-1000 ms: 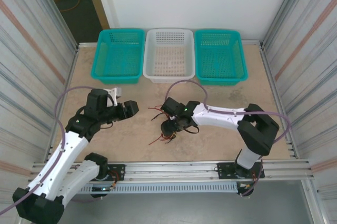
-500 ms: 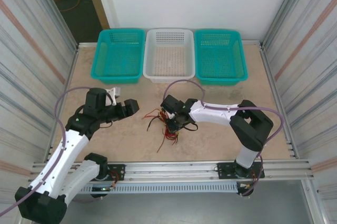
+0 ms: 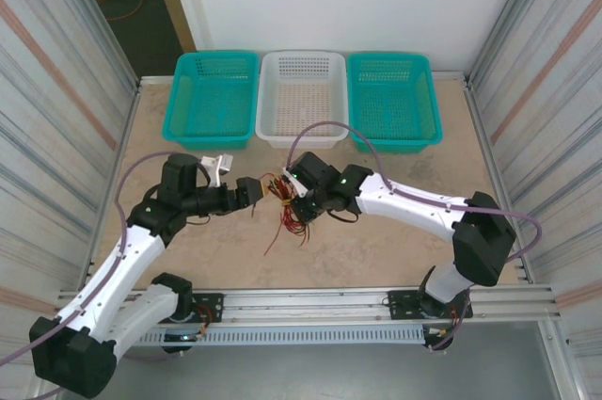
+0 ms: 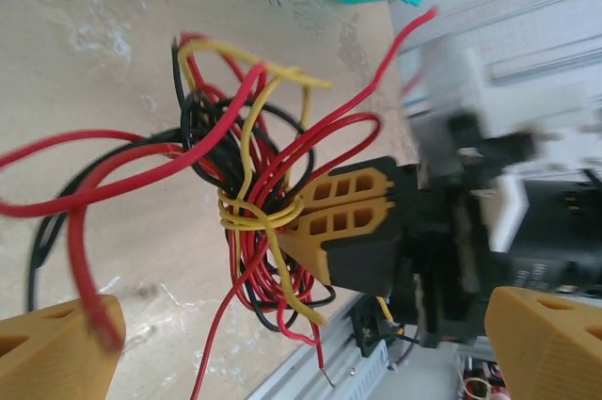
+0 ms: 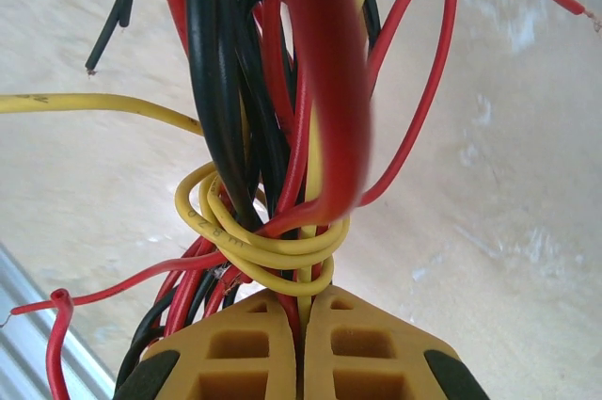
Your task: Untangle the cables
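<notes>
The cables (image 3: 288, 212) are a knot of thin red, yellow and black wires, lifted a little off the table centre with loose ends trailing down. My right gripper (image 3: 297, 199) is shut on the knot. In the right wrist view its orange fingers (image 5: 235, 348) pinch red and yellow strands just below a yellow coil that wraps the cables (image 5: 273, 231). My left gripper (image 3: 256, 190) stands open just left of the bundle. In the left wrist view the cables (image 4: 249, 193) hang between its spread fingers (image 4: 56, 353), a red loop runs by the left one, and the right gripper (image 4: 306, 216) holds the knot.
Three baskets line the far edge: teal (image 3: 212, 99), white (image 3: 303, 97), teal (image 3: 393, 101). An aluminium rail (image 3: 310, 301) runs along the near edge. Corrugated walls close both sides. Thick lilac hoses loop along both arms.
My right gripper has shut on the knot and carried it up and to the left. My left gripper has opened wider and swung right, up to the bundle.
</notes>
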Robot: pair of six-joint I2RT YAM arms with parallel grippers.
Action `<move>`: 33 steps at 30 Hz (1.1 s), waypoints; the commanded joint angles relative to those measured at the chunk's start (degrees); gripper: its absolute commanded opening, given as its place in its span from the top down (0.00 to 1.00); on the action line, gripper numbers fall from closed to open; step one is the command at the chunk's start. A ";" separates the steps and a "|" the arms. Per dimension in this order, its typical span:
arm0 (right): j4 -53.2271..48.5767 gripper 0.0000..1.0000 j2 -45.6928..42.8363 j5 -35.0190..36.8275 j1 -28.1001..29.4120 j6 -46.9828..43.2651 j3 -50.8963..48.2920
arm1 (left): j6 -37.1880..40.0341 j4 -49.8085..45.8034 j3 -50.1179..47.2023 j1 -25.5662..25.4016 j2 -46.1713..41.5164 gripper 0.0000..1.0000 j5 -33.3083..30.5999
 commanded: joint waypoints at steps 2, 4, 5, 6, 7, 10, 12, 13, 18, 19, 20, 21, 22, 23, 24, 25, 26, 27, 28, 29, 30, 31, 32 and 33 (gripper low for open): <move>-4.47 1.00 -1.76 0.94 2.95 -4.41 5.19 | -2.39 4.92 -0.24 -0.12 0.31 0.01 3.06; -5.55 1.00 -1.44 0.99 3.92 -5.04 7.05 | -2.21 5.33 0.33 -0.12 0.80 0.01 3.54; -5.93 1.00 -1.43 0.90 4.40 -5.31 7.82 | -2.09 5.58 0.54 -0.12 0.90 0.01 3.74; -6.14 1.00 -1.34 0.81 4.79 -5.58 8.53 | -2.13 6.06 0.57 -0.12 1.05 0.01 3.86; -6.24 1.00 -1.34 0.73 5.11 -5.80 8.97 | -2.26 6.58 0.46 -0.13 1.25 0.01 4.11; -6.68 1.00 -1.10 -0.04 5.72 -6.51 10.38 | -2.31 8.97 -0.31 -0.12 2.49 0.01 6.01; -6.49 1.00 -1.21 -1.11 6.04 -7.14 10.88 | -1.73 9.31 -0.75 -0.12 3.43 0.01 6.65; -6.39 1.00 -1.34 -1.25 6.29 -7.41 11.12 | -1.74 9.99 -1.17 -0.14 3.74 0.01 7.15; -7.22 1.00 -1.06 -2.06 6.56 -8.22 12.31 | -4.49 15.31 -3.25 0.62 3.51 0.01 9.61; -7.05 1.00 -1.07 -2.31 6.53 -8.27 12.19 | -5.94 17.62 -4.07 1.22 2.90 0.01 10.48; -6.88 1.00 -1.20 -2.57 6.52 -8.31 12.00 | -7.31 19.46 -4.74 1.89 2.24 0.01 11.07; -6.68 1.00 -1.41 -2.93 6.46 -8.32 11.83 | -8.22 20.74 -5.15 2.43 1.72 0.01 11.30; -6.34 1.00 -1.70 -3.49 6.39 -8.25 11.64 | -9.18 21.96 -5.59 3.03 1.21 0.01 11.75; -5.76 1.00 -2.08 -4.47 6.03 -7.95 11.26 | -10.30 23.38 -6.08 3.74 0.83 0.01 12.54; -4.96 1.00 -2.51 -5.82 5.33 -7.39 10.72 | -11.63 25.15 -6.72 4.35 0.47 0.01 13.35; -4.06 1.00 -3.11 -8.52 4.11 -6.69 10.22 | -13.51 27.79 -7.66 4.98 -0.06 0.01 13.98; -3.12 1.00 -3.79 -11.20 2.90 -6.04 9.56 | -15.27 30.69 -8.75 5.48 -0.60 0.01 14.41; -2.35 1.00 -4.34 -13.11 2.01 -5.63 8.98 | -16.03 32.27 -9.40 5.58 -1.16 0.01 14.38; -1.73 1.00 -5.00 -15.25 0.89 -5.22 8.56 | -15.75 32.59 -9.66 5.60 -1.54 0.01 14.03; -1.30 1.00 -5.54 -17.43 0.15 -4.95 8.40 | -15.32 32.63 -9.76 5.51 -1.65 0.01 13.77; -1.16 1.00 -5.93 -19.38 -0.36 -4.89 8.46 | -15.30 33.11 -9.92 5.51 -1.49 0.01 13.70; -1.15 1.00 -6.26 -21.09 -0.64 -4.95 8.52 | -15.55 34.02 -10.22 5.51 -1.26 0.01 13.73; -1.15 1.00 -6.55 -22.56 -0.94 -5.02 8.59 | -16.31 35.50 -10.53 5.51 -0.96 0.01 13.73; -1.22 1.00 -6.69 -23.99 -1.41 -5.06 8.61 | -17.08 37.20 -10.87 5.51 -0.74 0.01 13.70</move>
